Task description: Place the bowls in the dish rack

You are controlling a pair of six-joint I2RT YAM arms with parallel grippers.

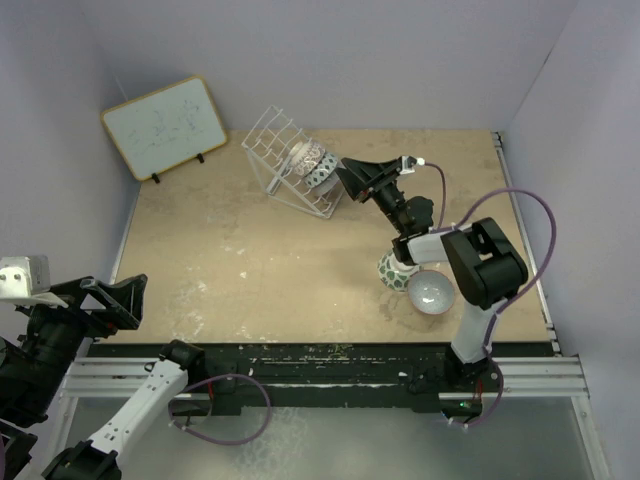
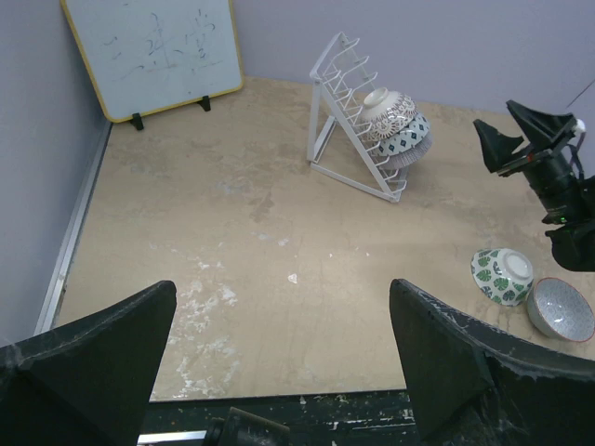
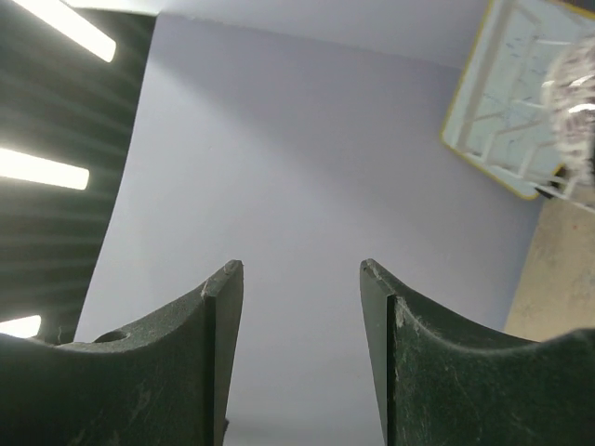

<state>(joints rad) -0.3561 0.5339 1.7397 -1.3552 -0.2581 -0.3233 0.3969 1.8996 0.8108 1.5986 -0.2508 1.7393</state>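
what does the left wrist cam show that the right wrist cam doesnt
Only left wrist: a green bowl and a pink-rimmed bowl loose on the table, the right gripper seen from outside, and the open left gripper.
Only right wrist: ceiling lights and the right gripper's empty gap up close.
Both: the rack and a bowl in it, the whiteboard, the lilac wall, and some tabletop.
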